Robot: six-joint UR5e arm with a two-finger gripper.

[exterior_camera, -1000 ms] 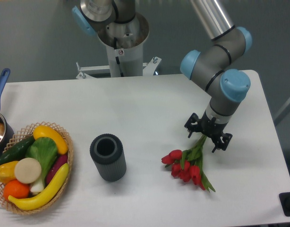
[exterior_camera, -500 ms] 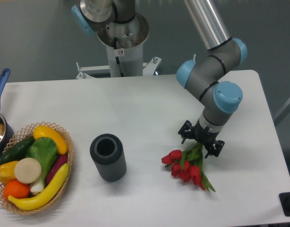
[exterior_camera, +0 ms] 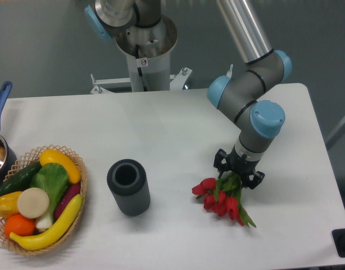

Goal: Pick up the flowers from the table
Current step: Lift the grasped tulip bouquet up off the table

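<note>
Gripper (exterior_camera: pixel 237 175) lower over flowers (exterior_camera: pixel 220 198)

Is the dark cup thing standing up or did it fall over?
Standing up. The dark ribbed cylinder sits on the white table with its round opening facing upward.

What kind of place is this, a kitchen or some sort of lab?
Most likely a robotics lab, not a kitchen. A robot arm's gripper works over flowers on a bare white table, with a basket of fruit and vegetables and a dark ribbed cylinder set out.
</note>
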